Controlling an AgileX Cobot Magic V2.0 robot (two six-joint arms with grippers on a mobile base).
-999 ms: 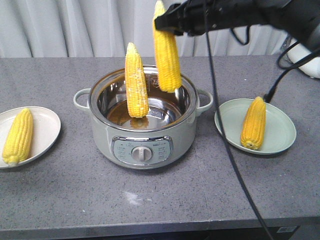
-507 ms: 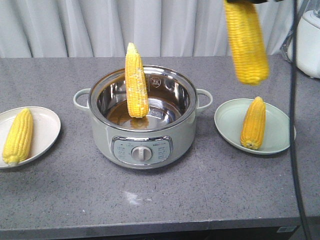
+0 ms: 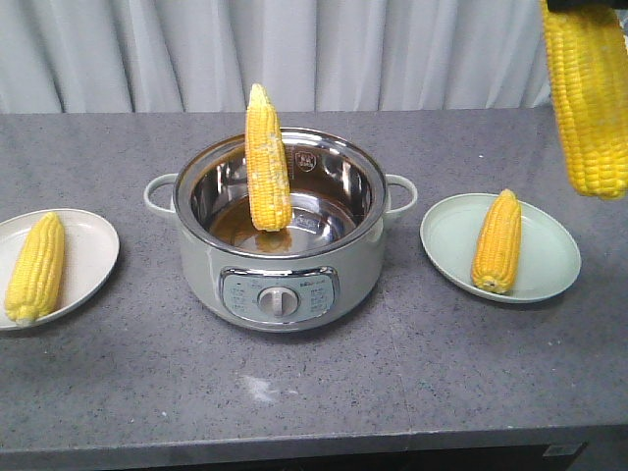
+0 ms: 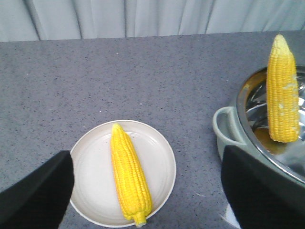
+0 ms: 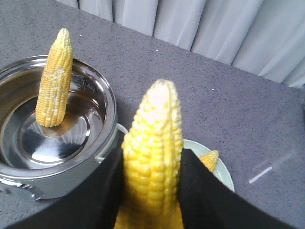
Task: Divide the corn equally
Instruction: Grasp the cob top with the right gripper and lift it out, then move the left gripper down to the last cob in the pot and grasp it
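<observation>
- Yellow held cob (image 5: 153, 157) is clamped between the right gripper (image 5: 151, 191) fingers (image 5: 205, 191) and hangs below them; green plate (image 3: 446, 240) is lower, nearby.
- Left gripper (image 4: 145, 164) is spread wide, empty; plated cob (image 4: 128, 174) lies below, between its fingers (image 4: 38, 191).

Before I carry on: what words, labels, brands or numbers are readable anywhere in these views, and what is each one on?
Nothing reads clearly in any view.
Control panel on the cooker pot: fine print around the dial, too small to read.
Marking on the pot's inner wall: blurred, unreadable.
Tag on the front edge of the table: too small to read.
</observation>
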